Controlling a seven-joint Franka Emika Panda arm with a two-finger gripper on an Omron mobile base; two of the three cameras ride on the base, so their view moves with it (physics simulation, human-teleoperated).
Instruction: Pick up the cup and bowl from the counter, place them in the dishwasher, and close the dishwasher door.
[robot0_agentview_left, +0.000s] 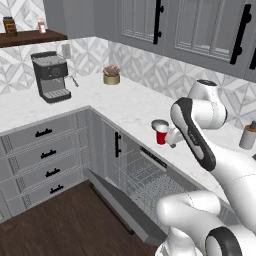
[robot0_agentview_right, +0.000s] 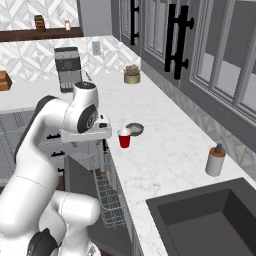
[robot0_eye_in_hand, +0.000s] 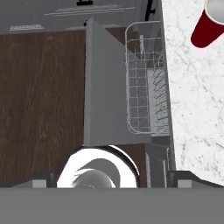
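1. Two items await on the table (robot0_agentview_right: 165, 150); dishwasher door (robot0_agentview_left: 117, 197) hangs lowered, wire rack (robot0_agentview_left: 150, 182) exposed.
2. Tool (robot0_agentview_right: 100, 131), released and empty, should descend squarely over the upright cup (robot0_agentview_right: 124, 138).
3. Bowl (robot0_agentview_right: 135, 129) sits just beyond the cup; avoid nudging it.

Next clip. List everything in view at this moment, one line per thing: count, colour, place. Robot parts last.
cup: 1, red, white rim, upright on counter beside bowl
bowl: 1, grey, on counter behind cup
counter: 1, white marble
dishwasher door: 1, dark grey, dropped open
wire rack: 1, grey, pulled out
coffee machine: 1, dark grey, counter corner
potted plant: 1, brown pot, by backsplash
soap dispenser: 1, grey, near sink
sink: 1, dark
gripper: 1, open, above dishwasher door, holding nothing
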